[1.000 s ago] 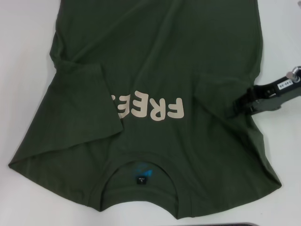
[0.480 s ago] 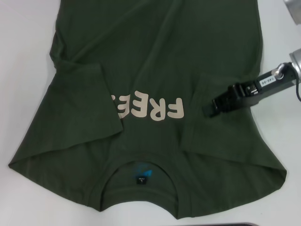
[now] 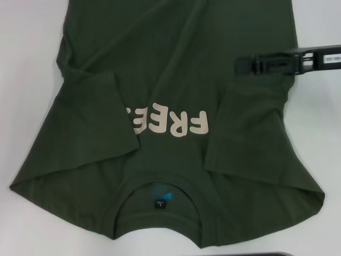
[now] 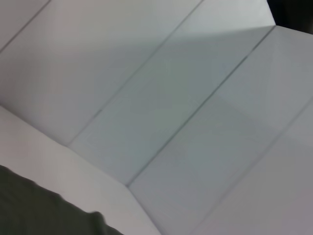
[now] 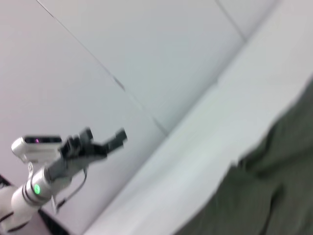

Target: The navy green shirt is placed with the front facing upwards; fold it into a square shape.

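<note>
The white flat bench (image 3: 26, 80) carries the whole workpiece. The navy green shirt (image 3: 160, 69), a large dark olive-green short-sleeved cotton T-shirt, lies spread on the bench with its front facing upwards and fills most of the head view. Its round collar (image 3: 160, 210) lies at the near edge, toward the robot. Both short sleeves are folded inward onto the body of the shirt. The left sleeve (image 3: 90, 117) covers the end of the cream "FREE" chest lettering (image 3: 170, 122); the right sleeve (image 3: 250, 128) lies just beside the lettering. A small dark neck label (image 3: 160, 204) sits inside the collar, below a patch of blue print.

The right claw (image 3: 240, 65), a black slender assembly, extends in from the right side above the shirt, just beyond the folded right sleeve. It grips nothing; whether its fingers are open or closed cannot be told.

The left claw (image 5: 120, 134) appears only in the right wrist view, raised well apart from the shirt with its fingers parted and empty.
</note>
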Available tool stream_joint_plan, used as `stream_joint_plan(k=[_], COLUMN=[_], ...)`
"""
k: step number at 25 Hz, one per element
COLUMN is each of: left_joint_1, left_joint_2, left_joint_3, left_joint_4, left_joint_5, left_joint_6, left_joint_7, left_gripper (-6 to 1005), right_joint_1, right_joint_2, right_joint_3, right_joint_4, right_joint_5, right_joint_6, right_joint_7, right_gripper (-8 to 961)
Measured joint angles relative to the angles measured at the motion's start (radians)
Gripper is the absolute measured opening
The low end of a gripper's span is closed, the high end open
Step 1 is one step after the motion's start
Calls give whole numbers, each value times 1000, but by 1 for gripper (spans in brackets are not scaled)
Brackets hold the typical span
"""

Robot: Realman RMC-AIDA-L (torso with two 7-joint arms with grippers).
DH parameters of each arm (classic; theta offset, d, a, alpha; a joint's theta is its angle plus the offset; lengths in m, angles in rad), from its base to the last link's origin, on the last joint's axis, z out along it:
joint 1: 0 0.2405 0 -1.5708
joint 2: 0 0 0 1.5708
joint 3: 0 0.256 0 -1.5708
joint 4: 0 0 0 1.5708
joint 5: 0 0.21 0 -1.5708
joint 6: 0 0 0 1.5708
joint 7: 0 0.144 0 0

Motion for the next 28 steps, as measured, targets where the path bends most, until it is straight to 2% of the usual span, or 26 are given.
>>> stream_joint_plan(k=[1, 5, 7, 12, 14, 16, 17, 20, 24, 26, 28], left_joint_1=[-2, -6, -2, 20, 47, 56, 83, 107, 139, 158, 177], left_joint_2=[5, 21, 25, 30, 28, 26, 21, 22, 31, 32, 35], left_joint_3=[3, 7, 8, 11, 11, 12, 13, 13, 9, 7, 5], left_joint_4=[-1, -17, -38, -55, -50, -47, -32, -2, 32, 32, 26], left_joint_5=[2, 1, 1, 16, 22, 25, 37, 59, 121, 133, 144], left_joint_6=[15, 67, 82, 141, 160, 162, 163, 158, 162, 165, 163], left_joint_7=[6, 32, 47, 187, 247, 249, 220, 148, -44, -136, -249], left_gripper=[949, 949, 949, 949, 949, 948, 948, 948, 948, 948, 948], right_joint_1=[-9, -65, -96, -215, -264, -300, -314, -347, -377, -385, -392], right_joint_2=[1, 10, 22, 83, 103, 106, 104, 100, 110, 107, 95], right_joint_3=[4, 45, 66, 130, 163, 189, 201, 243, 305, 318, 320], right_joint_4=[0, -1, -3, -55, -68, -71, -71, -71, -70, -72, -74], right_joint_5=[20, 111, 159, 255, 288, 307, 309, 310, 309, 303, 300], right_joint_6=[2, -14, -33, -60, -85, -129, -158, -212, -225, -220, -199], right_joint_7=[-28, -247, -363, -632, -683, -690, -678, -615, -517, -462, -383], right_gripper=[367, 526, 605, 811, 858, 905, 929, 929, 930, 930, 930])
